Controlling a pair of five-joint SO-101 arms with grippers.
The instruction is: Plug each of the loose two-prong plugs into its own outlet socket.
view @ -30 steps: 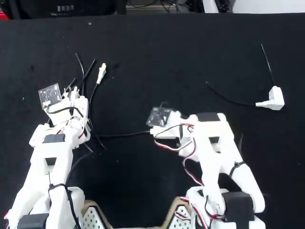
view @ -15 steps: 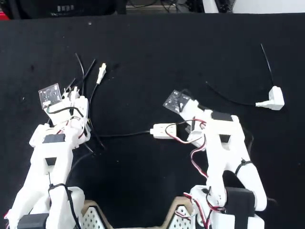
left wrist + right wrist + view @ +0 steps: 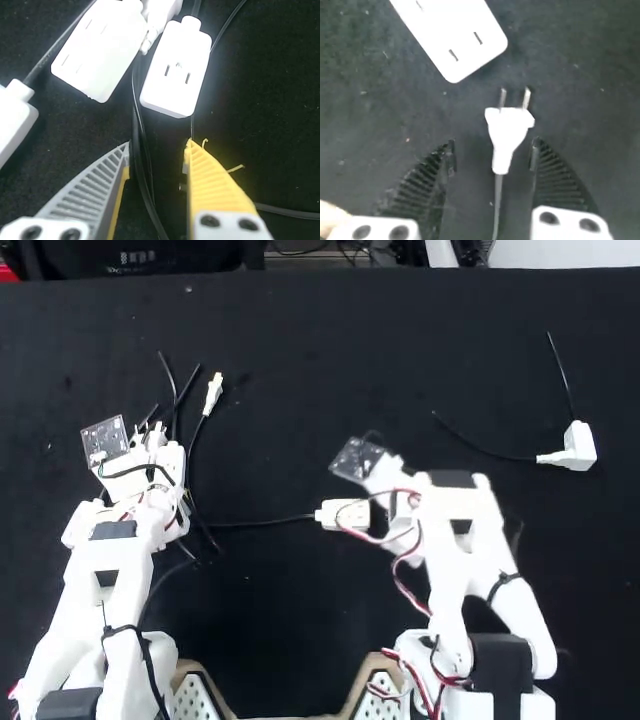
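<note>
In the right wrist view a small white two-prong plug (image 3: pixel 507 127) lies on the black mat between the fingers of my open right gripper (image 3: pixel 492 150), untouched, its prongs aimed at a white outlet block (image 3: pixel 450 35) just ahead. From above, that outlet (image 3: pixel 343 513) lies at the table's middle, beside the right arm (image 3: pixel 450 520). My left gripper (image 3: pixel 157 150) is open over a black cable (image 3: pixel 142 190), short of two white outlet blocks (image 3: pixel 175 67) (image 3: pixel 102 47). A cream plug (image 3: pixel 212 392) lies just beyond and to the right of my left gripper. A white angled plug (image 3: pixel 572 448) lies at the far right.
Black cables (image 3: pixel 180 390) fan out around the left arm (image 3: pixel 115 540), and one runs from the middle outlet toward it. A thin black lead (image 3: pixel 480 448) trails from the angled plug. The black mat (image 3: pixel 400 340) covers the whole table.
The right arm first swung right and away from the middle outlet, uncovering it, then came back a little to the left. The left arm has stayed still.
</note>
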